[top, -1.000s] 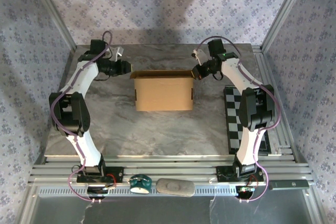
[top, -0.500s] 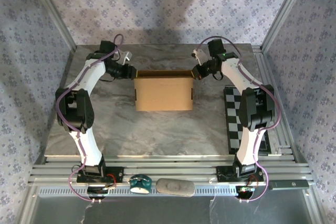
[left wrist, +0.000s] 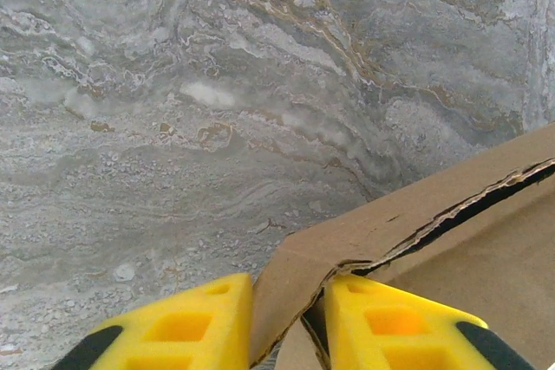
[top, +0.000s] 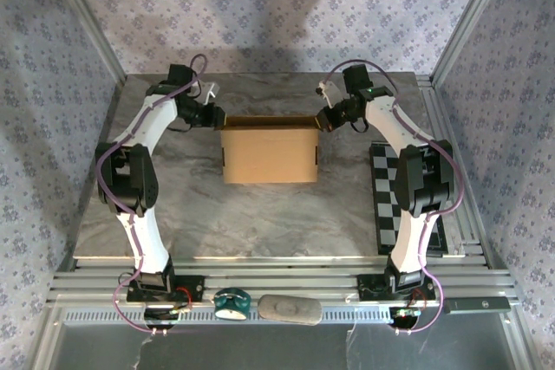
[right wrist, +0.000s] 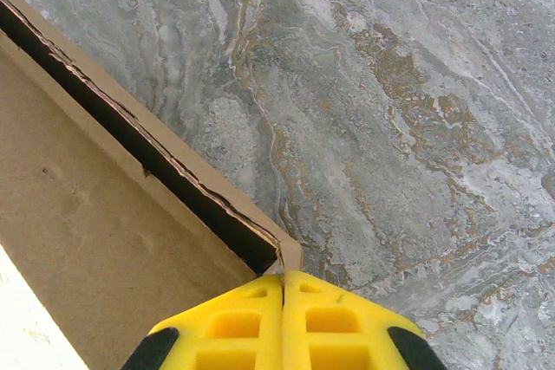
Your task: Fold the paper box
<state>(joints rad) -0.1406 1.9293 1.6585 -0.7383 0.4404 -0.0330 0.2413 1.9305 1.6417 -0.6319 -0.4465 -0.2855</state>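
Two arms: one at each far corner of the paper box (top: 269, 155).
Box position: on the surface (top: 260, 214), toward its far edge, open top up, walls raised.
Left gripper (left wrist: 290, 305): fingers narrowly apart, astride the far-left corner wall; we couldn't tell whether they pinched it.
Right gripper (right wrist: 284, 296): fingers pressed together, tips touching the far-right corner; nothing clearly held.
Done: we judged the tray shape formed.
Left to do: far wall showed a dark gap between its layers, so we reckoned it needed tucking and pressing home.
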